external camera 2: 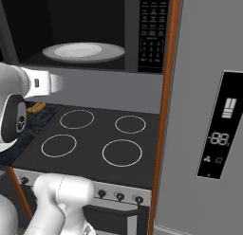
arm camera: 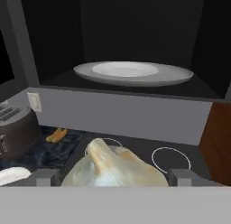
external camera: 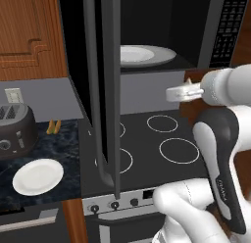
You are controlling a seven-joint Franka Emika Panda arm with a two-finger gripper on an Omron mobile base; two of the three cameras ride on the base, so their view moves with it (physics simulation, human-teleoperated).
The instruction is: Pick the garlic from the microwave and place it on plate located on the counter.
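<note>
Hand view: the garlic (arm camera: pixel 115 166) sits low and close to the camera, its pointed tip up and to the left, between the two fingers (arm camera: pixel 44 177), one grey tip at either side of it. The fingers are closed on the bulb and it hangs clear of the stove (arm camera: pixel 135 148) below. Beyond it the microwave (arm camera: pixel 54 42) stands open, and a white plate lies on the greyish turntable (arm camera: pixel 133 73) on its floor.

In the left base view the microwave door (external camera: pixel 104 85) is swung wide toward the camera, its long handle (external camera: pixel 93 90) running down the front. The arm (external camera: pixel 220 139) rises at the right and bends across at the height of the oven's lower edge. The other plate (external camera: pixel 37 176) lies on the dark marbled table (external camera: pixel 63 149) left of the stove, well apart from the arm. A toaster (external camera: pixel 15 129) stands behind the plate, and two orange sticks (external camera: pixel 54 126) lie near the wall just beside the door. From the base views the hand itself is too foreshortened to make out the garlic.

The right base view shows the keypad (external camera 2: pixel 153 32) right of the cavity, and a tall grey fridge (external camera 2: pixel 209 111) beside it.
</note>
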